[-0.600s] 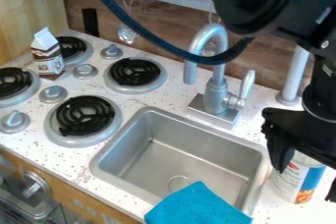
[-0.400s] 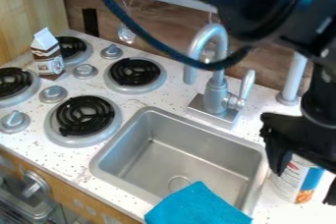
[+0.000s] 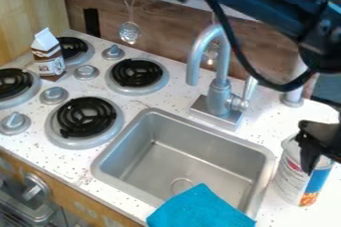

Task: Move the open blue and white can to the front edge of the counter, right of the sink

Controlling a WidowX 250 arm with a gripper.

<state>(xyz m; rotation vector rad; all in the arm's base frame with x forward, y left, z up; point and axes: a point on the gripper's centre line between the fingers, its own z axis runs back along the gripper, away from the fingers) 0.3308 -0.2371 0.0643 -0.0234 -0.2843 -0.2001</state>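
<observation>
Shiny metal faucet (image 3: pixel 218 89), smooth satin metal sink (image 3: pixel 180 156), soft matt cloth (image 3: pixel 200 208), wood-grained backsplash (image 3: pixel 166 27)

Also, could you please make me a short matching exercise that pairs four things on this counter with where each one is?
Things
1. Blue cloth
2. Carton
3. Can
4. Faucet

Places
A. Behind the sink
B. To the right of the sink
C. At the sink's near edge
D. Beside the burners, toward the back left

Right pairs: 1-C, 2-D, 3-B, 4-A
</observation>
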